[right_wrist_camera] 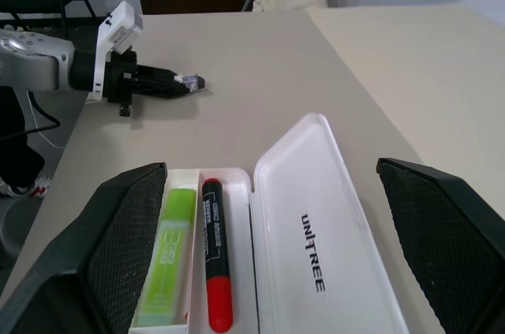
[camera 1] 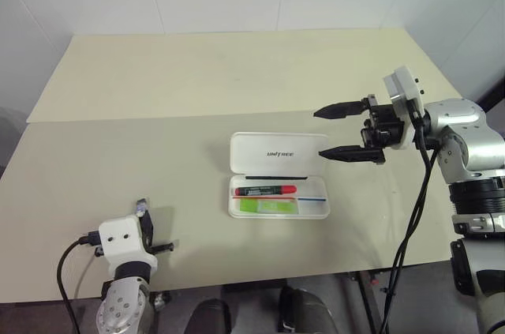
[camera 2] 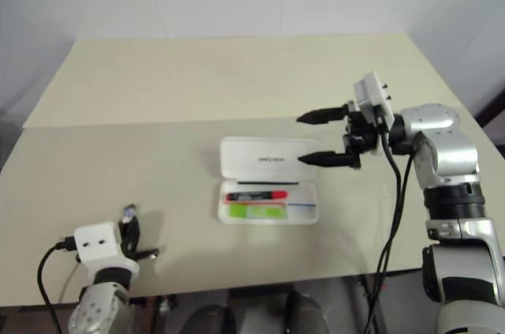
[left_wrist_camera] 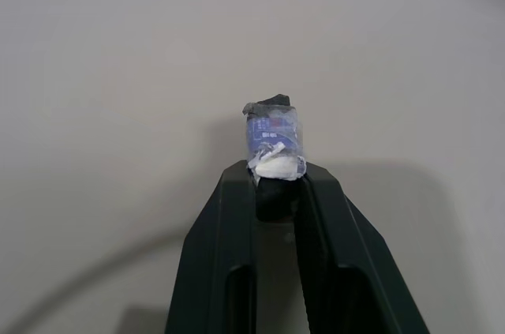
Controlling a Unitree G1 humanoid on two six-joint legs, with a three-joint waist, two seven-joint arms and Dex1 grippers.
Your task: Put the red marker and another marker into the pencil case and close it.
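Note:
The white pencil case (camera 1: pixel 278 154) lies open mid-table, its lid flat toward the far side. In its tray lie the red marker (camera 1: pixel 267 189) and, nearer me, another marker (camera 1: pixel 268 205), lime green. My right gripper (camera 1: pixel 319 133) hovers just right of the lid, pointing left, open and empty; in the right wrist view its fingers (right_wrist_camera: pixel 126 223) stand on either side of the case (right_wrist_camera: pixel 316 223). My left gripper (camera 1: pixel 144 215) is low at the near left, far from the case, shut on a small grey blue-labelled piece (left_wrist_camera: pixel 272 133).
The cream table (camera 1: pixel 197 73) is made of two boards with a seam running across behind the case. Black cables trail from my left wrist (camera 1: pixel 67 263) and hang along my right arm (camera 1: pixel 414 215). White walls stand behind the far edge.

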